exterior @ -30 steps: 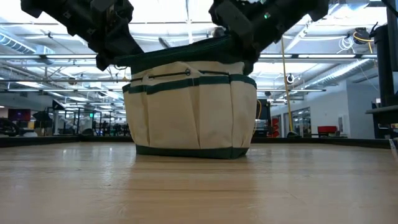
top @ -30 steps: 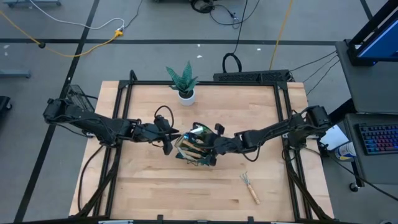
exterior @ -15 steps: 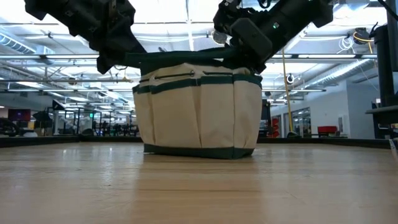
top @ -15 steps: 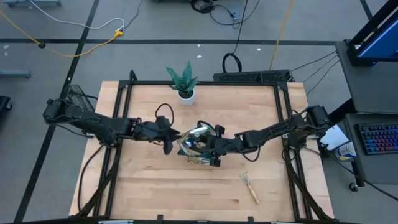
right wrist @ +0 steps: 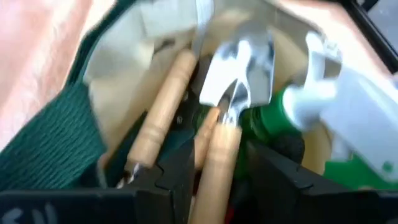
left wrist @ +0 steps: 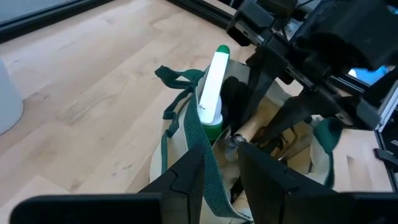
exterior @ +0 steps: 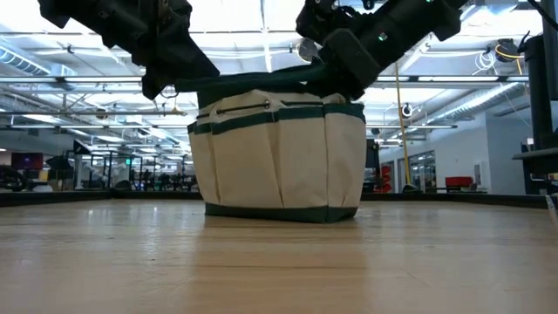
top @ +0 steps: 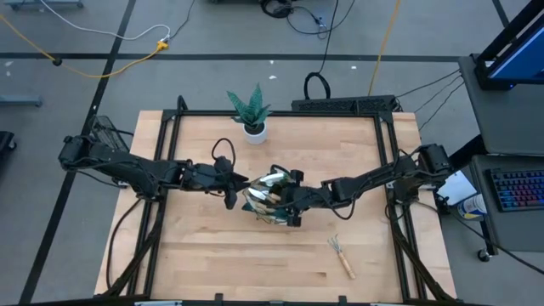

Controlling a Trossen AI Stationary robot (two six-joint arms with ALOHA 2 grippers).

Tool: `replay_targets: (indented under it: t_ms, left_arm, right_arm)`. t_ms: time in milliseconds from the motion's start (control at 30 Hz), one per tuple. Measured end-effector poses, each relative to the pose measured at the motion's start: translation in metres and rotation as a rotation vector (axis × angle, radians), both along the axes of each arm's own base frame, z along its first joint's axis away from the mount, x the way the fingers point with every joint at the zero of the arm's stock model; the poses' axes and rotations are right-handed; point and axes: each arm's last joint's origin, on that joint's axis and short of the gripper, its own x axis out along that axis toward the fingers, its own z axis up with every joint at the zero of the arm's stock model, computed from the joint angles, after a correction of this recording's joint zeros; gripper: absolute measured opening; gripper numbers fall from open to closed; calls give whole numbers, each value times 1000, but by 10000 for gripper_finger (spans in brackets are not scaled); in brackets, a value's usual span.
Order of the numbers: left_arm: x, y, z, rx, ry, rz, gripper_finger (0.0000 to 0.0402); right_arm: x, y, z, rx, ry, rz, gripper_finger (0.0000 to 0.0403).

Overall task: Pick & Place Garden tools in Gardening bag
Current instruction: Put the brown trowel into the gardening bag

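The beige gardening bag [top: 270,204] with green trim stands upright on its base at the table's middle and also shows in the low view [exterior: 279,148]. Inside it are a green-and-white spray bottle [left wrist: 211,93], a wooden-handled tool [right wrist: 161,118] and a trowel [right wrist: 242,62]. My left gripper [top: 239,189] is at the bag's left rim, shut on a green strap. My right gripper [top: 287,204] reaches into the bag's mouth from the right, opening around the trowel's handle. A small hand rake [top: 342,253] lies flat on the table at the near right. My left gripper pinches the bag's green webbing strap [left wrist: 208,177] at its left rim between the two fingers, coming from the table's left and slanting down. The strap runs up out from between the fingers; the bag's base stays on the table. My right gripper has the trowel's wooden handle [right wrist: 219,146] between its two fingers, which lie along the handle, coming from the table's right and slanting down into the bag's mouth. The metal blade [right wrist: 242,62] points away from the fingers, deeper in the bag.
A spiky green plant in a white pot [top: 249,112] stands at the table's far side, left of centre. A black metal frame [top: 280,112] borders the table. The wooden top [top: 212,255] shows bare at the near left.
The bag has slid a little toward the table's right edge, still upright on its base. My left gripper has gone the same way with the strap. My right gripper has stayed in the bag's mouth.
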Motion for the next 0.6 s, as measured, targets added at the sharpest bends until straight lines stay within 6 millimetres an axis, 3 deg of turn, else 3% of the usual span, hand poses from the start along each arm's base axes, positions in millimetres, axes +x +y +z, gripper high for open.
replay_targets:
  t_ms: [267,600]
  left_arm:
    - [0,0,0,28,3,-15,102]
    - [4,-2,9,171,-71,-112,102]
  right_arm:
    - [10,-17,10,138,-122,35,136]
    - [11,-40,6,389,-84,-30,132]
